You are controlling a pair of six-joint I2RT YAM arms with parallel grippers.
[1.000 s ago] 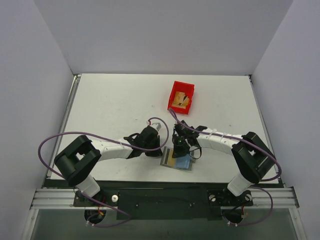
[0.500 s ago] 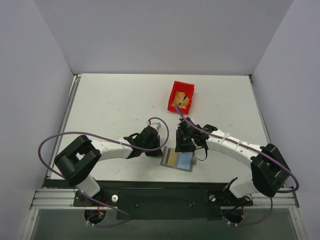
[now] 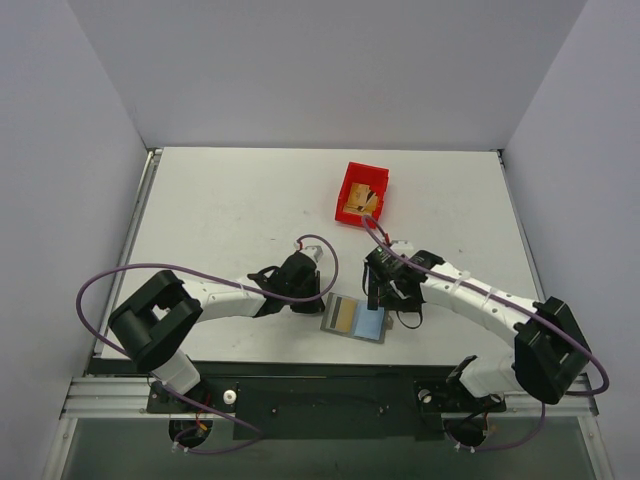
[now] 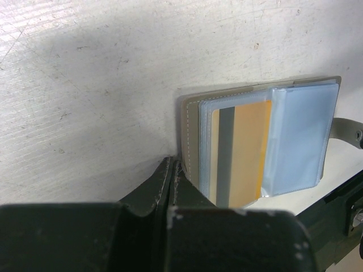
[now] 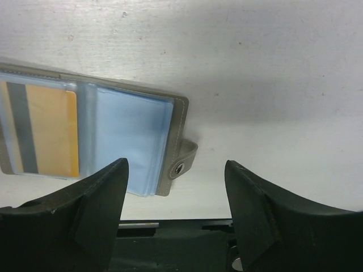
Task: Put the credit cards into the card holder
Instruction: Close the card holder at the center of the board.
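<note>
Near the table's point(image 3: 230, 220) front edge lies the open grey squarish card holder point(image 3: 356, 319), one flat gold-tan card point(image 3: 343, 317) sleeved. Left gripper point(image 4: 173, 170): closed against its edge. Right gripper point(image 5: 176, 165): wide, empty. Risk: holder slides if contact slips.

Right jaws wider, off card holder point(image 3: 368, 322)
</note>
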